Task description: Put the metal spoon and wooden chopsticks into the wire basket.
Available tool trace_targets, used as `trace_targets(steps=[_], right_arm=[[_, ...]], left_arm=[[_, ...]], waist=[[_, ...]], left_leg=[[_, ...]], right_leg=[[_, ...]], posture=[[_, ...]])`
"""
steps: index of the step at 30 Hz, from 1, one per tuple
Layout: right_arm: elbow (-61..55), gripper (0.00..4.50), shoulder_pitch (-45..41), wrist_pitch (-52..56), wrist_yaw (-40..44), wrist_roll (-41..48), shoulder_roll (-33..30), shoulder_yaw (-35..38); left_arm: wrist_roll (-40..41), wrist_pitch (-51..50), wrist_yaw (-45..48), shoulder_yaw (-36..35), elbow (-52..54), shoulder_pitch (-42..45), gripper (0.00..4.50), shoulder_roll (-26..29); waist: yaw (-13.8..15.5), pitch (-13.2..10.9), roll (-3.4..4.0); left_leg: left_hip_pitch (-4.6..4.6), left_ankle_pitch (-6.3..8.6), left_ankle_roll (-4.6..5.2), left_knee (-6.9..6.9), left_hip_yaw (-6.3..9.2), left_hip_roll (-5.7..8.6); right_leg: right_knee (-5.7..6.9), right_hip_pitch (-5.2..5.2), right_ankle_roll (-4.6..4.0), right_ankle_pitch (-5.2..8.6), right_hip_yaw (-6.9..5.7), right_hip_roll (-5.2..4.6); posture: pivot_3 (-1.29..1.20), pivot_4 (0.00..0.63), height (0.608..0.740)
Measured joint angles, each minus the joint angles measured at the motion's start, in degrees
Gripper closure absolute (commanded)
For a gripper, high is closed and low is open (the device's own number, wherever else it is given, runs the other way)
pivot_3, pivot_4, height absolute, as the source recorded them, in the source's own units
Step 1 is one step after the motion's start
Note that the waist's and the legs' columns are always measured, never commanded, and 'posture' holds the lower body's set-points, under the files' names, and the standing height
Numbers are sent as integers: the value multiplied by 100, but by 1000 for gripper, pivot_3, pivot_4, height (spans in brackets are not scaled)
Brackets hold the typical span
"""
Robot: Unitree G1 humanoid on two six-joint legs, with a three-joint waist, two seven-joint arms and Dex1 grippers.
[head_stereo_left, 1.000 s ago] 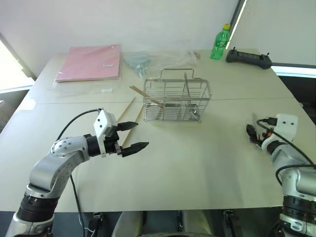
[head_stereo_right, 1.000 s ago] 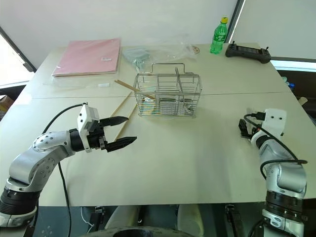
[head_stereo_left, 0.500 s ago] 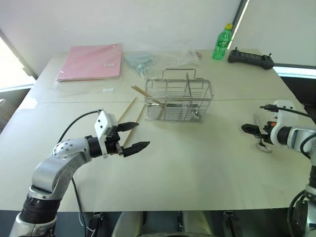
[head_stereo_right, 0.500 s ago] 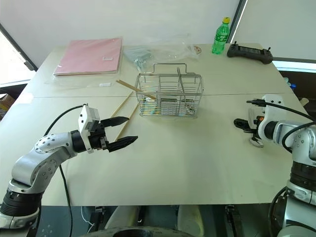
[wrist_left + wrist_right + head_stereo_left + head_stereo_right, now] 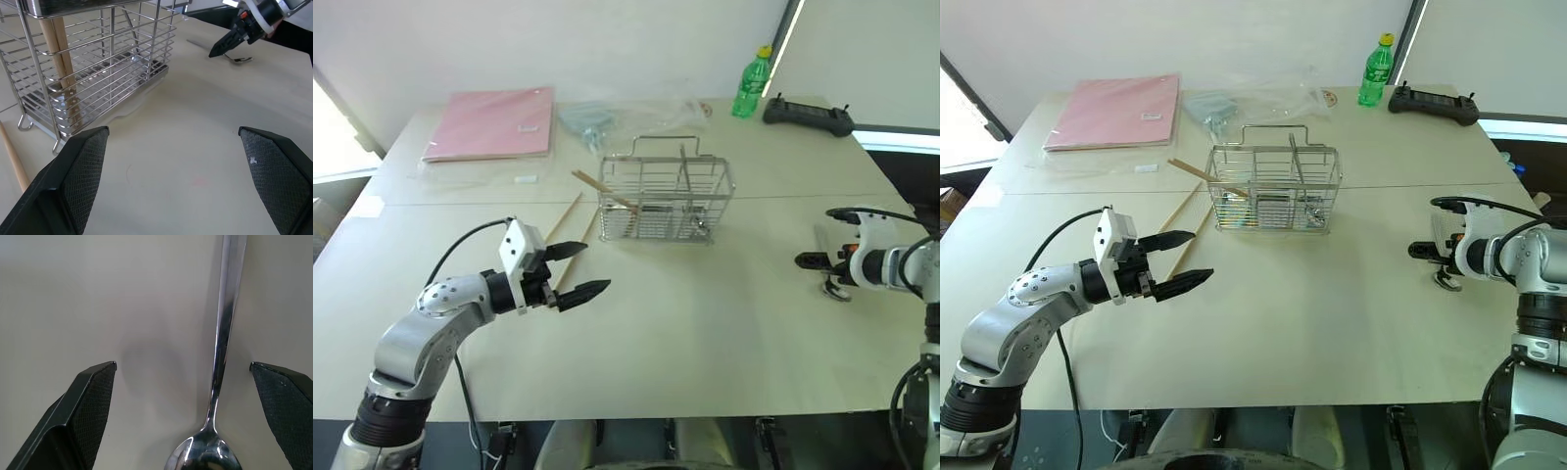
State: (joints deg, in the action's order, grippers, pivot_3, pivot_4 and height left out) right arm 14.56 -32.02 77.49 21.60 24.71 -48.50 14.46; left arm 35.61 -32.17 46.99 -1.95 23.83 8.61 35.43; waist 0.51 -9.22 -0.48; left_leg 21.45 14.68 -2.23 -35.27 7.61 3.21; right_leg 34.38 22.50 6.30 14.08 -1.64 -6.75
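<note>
right hand swung over metal spoon, released | left hand released, clear table ahead

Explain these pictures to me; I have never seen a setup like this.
A two-armed humanoid robot stands at a table. Two pictures come from cameras in its head, looking down over its arms; two come from its wrists, looking along each tool's black fingers. The left tool is open and holds nothing, near two wooden chopsticks lying on the table. Two more sticks lean in the wire basket. The right tool, also open, hangs over the metal spoon, not gripping it. Farther back lie a pink folder, a plastic bag, a green bottle and a black controller.
</note>
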Motion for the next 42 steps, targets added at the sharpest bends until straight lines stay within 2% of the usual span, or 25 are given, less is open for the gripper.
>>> trace_targets(steps=[10, 13, 20, 42], right_arm=[[651, 30, -144, -572, 550, -338, -298, -439], [661, 893, -101, -610, 691, -385, -396, -510], [460, 4477, 126, -621, 794, -445, -443, -489], [-288, 4477, 503, -228, 645, -473, -305, -166]], left_arm=[[2, -4, -53, -44, 0, 7, 0, 11], [2, -4, -64, -84, 0, 7, 0, 14], [3, -6, -52, -105, 1, 8, 0, 25], [17, -114, 71, -105, -29, 199, 0, 25]], waist=[[17, 1, -6], [17, 1, -6], [-3, 1, -6], [14, 2, -8]], left_leg=[[-2, 0, 0, -10, 1, 1], [0, 0, 0, -9, 1, 1], [-2, 1, -1, -4, 0, 0], [-1, 0, -1, -5, 1, 0]], right_leg=[[-2, -9, 3, -2, 0, 0], [-3, -8, 4, -2, 0, -1], [-5, -7, 15, -8, 0, 0], [-4, -7, 13, -7, 0, 0]], posture=[[0, 150, 709], [0, 150, 709], [0, 150, 709], [0, 150, 709]])
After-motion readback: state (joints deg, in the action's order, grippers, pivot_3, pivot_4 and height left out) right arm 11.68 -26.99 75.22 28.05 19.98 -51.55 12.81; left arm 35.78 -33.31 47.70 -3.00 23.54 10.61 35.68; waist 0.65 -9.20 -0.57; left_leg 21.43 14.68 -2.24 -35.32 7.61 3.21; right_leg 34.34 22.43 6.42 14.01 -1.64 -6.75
